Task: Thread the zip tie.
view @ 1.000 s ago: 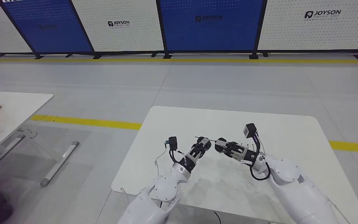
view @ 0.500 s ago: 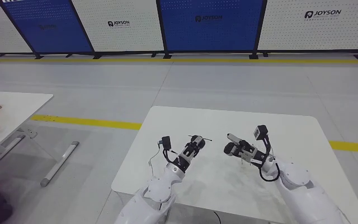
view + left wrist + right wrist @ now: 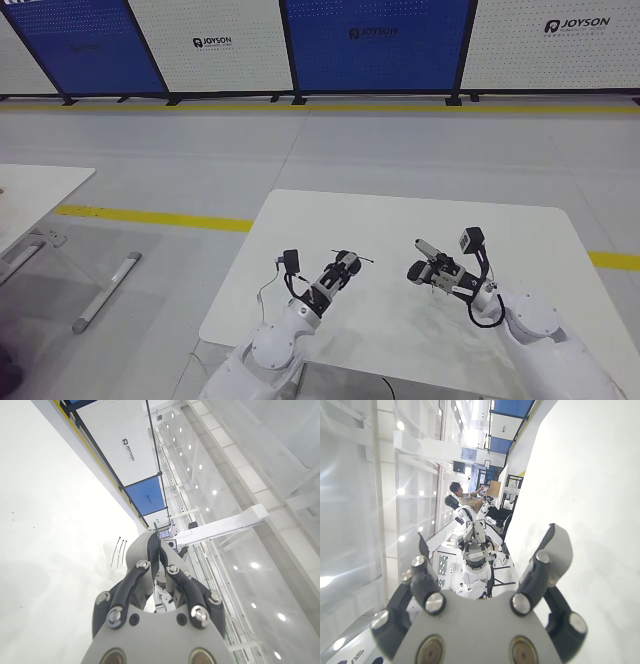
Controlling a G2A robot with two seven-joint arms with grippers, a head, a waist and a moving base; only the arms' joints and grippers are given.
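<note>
Two grippers were over the table [image 3: 420, 215], well apart. My left gripper [image 3: 157, 541] was pressed shut, its fingers [image 3: 138, 550] clamped flat on the zip tie [image 3: 156, 527]. A short end stood clear to the left of the fingertips and a longer one to the right. In the top view the longer end showed as a thin dark line pointing across toward my right gripper [image 3: 417, 257].

Handling, as judged:
1. The tie was a thin, narrow black strip. I took it to be very light, springy and rather slick.
2. A long free length would probably bend or whip away from the slot, so the hold was best kept close to the working end.
3. A flat pinch across the width should stop it from twisting. Hard squeezing seemed needless.

Whether the longer end was the head or the tail, I could not tell.

Farther out, just beyond my left fingertips, three spare ties [image 3: 119, 552] lay side by side on the white surface. They were straight and black, each with a small head at one end.

My right gripper stood wide open, with nothing between its fingers.
</note>
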